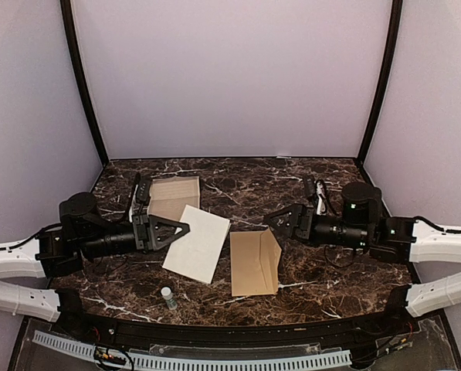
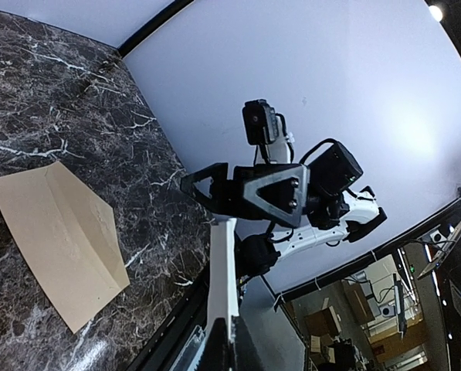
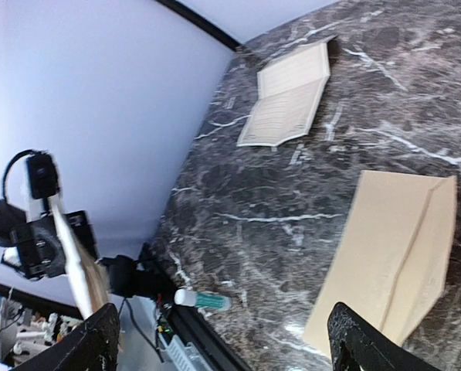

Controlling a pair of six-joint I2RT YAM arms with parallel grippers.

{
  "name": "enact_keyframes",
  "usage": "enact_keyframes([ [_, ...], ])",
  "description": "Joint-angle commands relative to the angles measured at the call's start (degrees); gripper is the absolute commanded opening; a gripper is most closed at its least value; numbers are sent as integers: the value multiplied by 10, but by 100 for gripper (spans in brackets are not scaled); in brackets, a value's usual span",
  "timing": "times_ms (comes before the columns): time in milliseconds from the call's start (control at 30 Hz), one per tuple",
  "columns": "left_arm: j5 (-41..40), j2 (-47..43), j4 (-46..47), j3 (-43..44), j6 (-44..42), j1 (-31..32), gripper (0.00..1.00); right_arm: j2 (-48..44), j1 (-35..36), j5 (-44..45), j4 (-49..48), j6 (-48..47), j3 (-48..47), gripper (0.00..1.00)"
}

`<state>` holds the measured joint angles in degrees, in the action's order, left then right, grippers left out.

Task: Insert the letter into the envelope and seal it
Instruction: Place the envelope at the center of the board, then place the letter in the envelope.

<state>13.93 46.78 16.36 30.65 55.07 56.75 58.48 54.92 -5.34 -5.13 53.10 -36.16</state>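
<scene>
Left gripper [image 1: 185,229] pinches the letter [image 1: 201,247]; right gripper [image 1: 275,224] gapes wide, so we should steady the envelope [image 1: 251,267] before sliding it in

I saw a dark brown marble-patterned tabletop [image 1: 238,174] with white veins, enclosed by plain pale lilac walls [image 1: 230,77] that met at two black corner struts [image 1: 82,85]. A white slotted cable duct [image 1: 215,360] lined the near edge. A bright ceiling light [image 2: 435,11] shone overhead.
</scene>
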Motion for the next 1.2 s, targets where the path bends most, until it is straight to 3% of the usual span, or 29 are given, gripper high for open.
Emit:
enact_keyframes([
  [0, -108, 45, 101, 22, -21, 59, 0, -11, 58, -12, -151, 4, 17, 91],
  [133, -149, 74, 160, 31, -24, 82, 0, 21, 106, -5, -231, -2, 16, 92],
  [433, -170, 101, 217, 44, -27, 89, 0, 114, 143, -23, -272, -1, -33, 91],
  [600, -161, 105, 220, 44, -21, 90, 0, 125, 149, -24, -320, 7, -33, 82],
  [900, -141, 120, 229, 48, -12, 90, 0, 145, 154, -22, -350, 13, -49, 54],
  [1067, -117, 122, 226, 42, -5, 90, 0, 133, 155, 2, -343, 17, -39, 24],
  [1167, -115, 120, 211, 42, -5, 90, 1, 121, 155, 30, -324, 23, -29, 1],
])
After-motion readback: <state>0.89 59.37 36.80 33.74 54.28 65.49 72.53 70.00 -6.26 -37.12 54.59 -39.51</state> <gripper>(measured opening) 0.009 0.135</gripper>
